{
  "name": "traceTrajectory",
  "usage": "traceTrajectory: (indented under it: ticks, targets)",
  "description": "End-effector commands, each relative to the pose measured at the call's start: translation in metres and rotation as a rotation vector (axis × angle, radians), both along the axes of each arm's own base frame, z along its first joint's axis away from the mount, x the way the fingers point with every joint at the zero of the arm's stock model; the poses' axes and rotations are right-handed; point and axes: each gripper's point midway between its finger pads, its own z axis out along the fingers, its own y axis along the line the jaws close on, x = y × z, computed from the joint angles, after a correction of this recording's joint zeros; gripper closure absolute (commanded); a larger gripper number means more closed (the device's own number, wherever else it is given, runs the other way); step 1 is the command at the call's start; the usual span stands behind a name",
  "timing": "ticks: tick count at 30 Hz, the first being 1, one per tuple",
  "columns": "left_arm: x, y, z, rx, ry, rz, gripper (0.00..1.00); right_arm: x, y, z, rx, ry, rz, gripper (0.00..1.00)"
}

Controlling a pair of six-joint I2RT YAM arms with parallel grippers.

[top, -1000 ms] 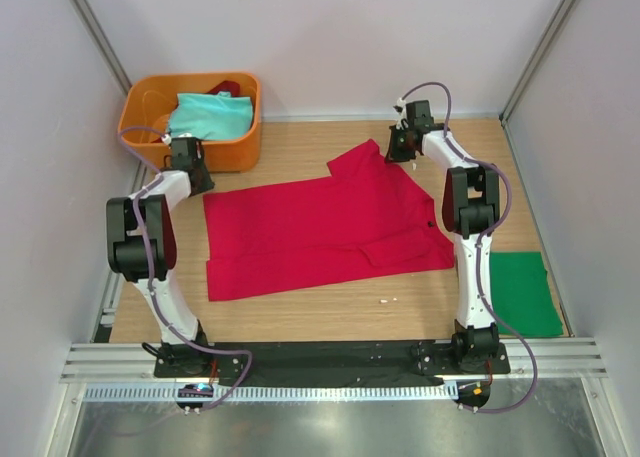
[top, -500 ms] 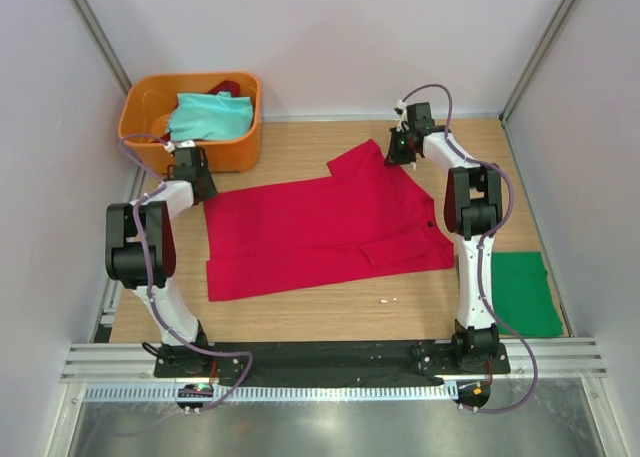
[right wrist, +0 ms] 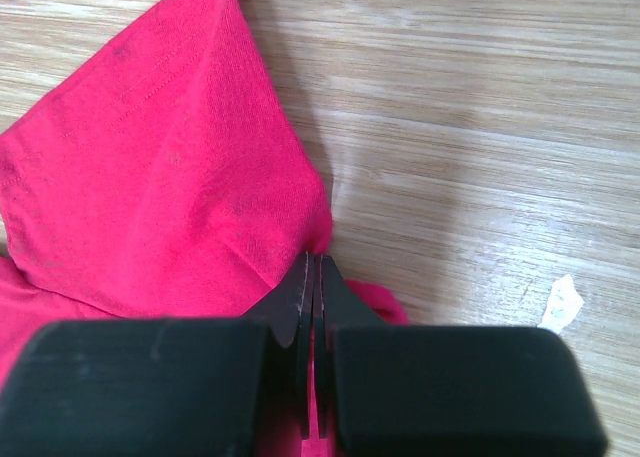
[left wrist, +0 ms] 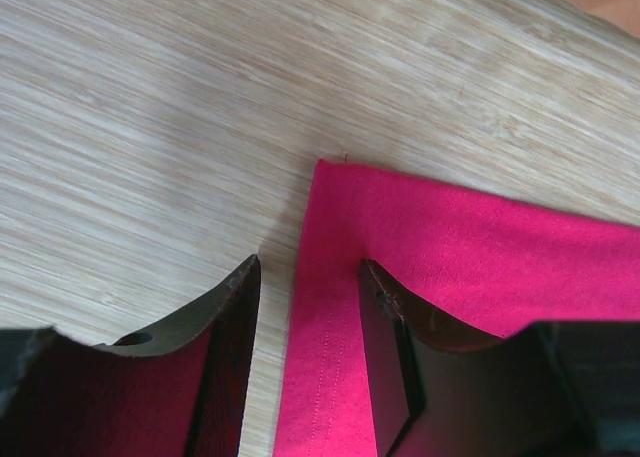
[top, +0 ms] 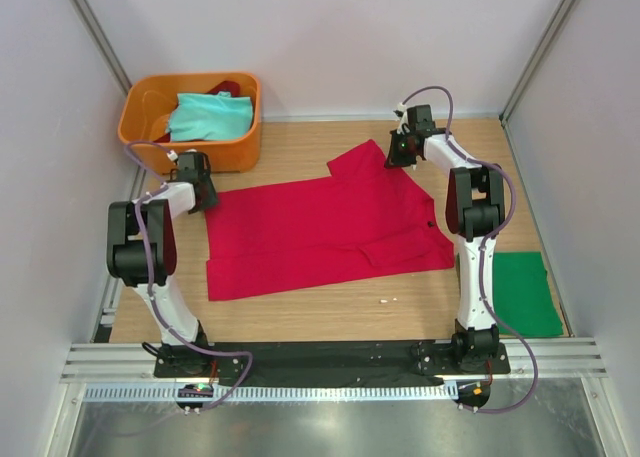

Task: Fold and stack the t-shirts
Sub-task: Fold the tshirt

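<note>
At the far left corner of the table, a teal shirt is seen lying in an orange tub. Just nearer than the tub, the left gripper is held low at the far left corner of the red shirt. Its jaws are spread, one finger over bare wood and the other over the cloth, with the shirt's edge left unpinched between them. The red shirt is spread across the middle of the table. At its far right part, a raised fold of the cloth is pinched by the right gripper, whose jaws are pressed together. A folded green shirt is laid flat at the near right edge.
</note>
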Motion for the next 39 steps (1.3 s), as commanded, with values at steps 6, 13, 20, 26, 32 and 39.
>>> traceTrajectory:
  ticks: [6,13,20,26,32,39]
  targets:
    - [-0.011,0.005,-0.026,0.011,0.145,-0.013,0.71,-0.013,-0.001,0.005,-0.014,0.031,0.013,0.99]
    - [-0.010,0.000,-0.026,-0.005,0.138,-0.044,0.89,-0.014,-0.003,0.008,-0.019,0.030,0.006,0.99]
    - [-0.014,-0.004,-0.018,-0.033,0.126,-0.028,1.00,-0.016,-0.002,0.026,0.018,0.027,-0.055,0.99]
    - [-0.024,-0.007,0.002,-0.056,0.099,-0.011,1.00,-0.019,0.001,0.057,0.084,0.027,-0.134,0.99]
    - [-0.031,-0.013,0.027,-0.089,0.048,0.008,1.00,-0.019,-0.006,0.094,0.125,0.015,-0.190,0.99]
    - [-0.037,-0.019,0.052,-0.128,-0.009,0.016,1.00,-0.035,-0.004,0.112,0.149,0.032,-0.183,0.99]
